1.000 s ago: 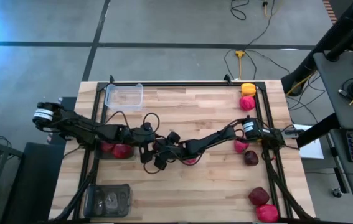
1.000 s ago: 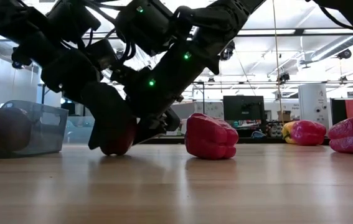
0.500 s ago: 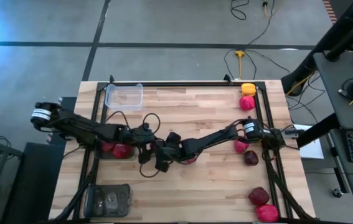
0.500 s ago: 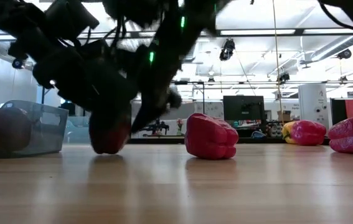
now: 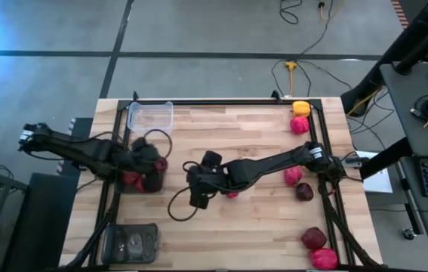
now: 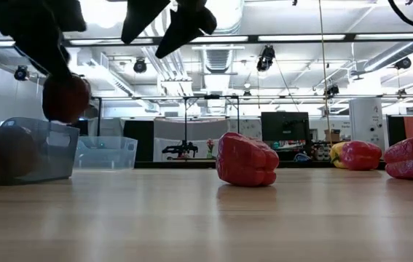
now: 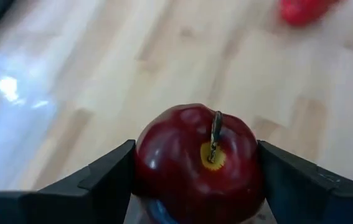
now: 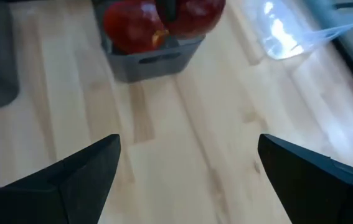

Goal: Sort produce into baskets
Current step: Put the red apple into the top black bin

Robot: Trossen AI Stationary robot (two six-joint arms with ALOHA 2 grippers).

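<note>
My left gripper is shut on a dark red, apple-like piece with a stem. It holds the piece in the air just above the smoky grey basket at the table's left, which holds red pieces. The piece also shows in the low view. My right gripper is open and empty above mid-table. A bright red pepper rests on its side on the wood, next to that arm. The clear basket stands at the far left, and a third basket at the near left. My left gripper pinches the dark red piece by its two opposite sides, one finger on each. The stem end faces toward the wrist. The piece is lifted clear, above the grey basket's rim.
More pieces lie along the right edge: a yellow one, a red one, a red one, maroon ones, and a red one. Bare wood lies between the arms and the near edge.
My left gripper has lifted the dark red piece off the table and carried it toward the left edge, to above the grey basket. My right gripper has risen clear of the table near the red pepper, which has stayed in place.
</note>
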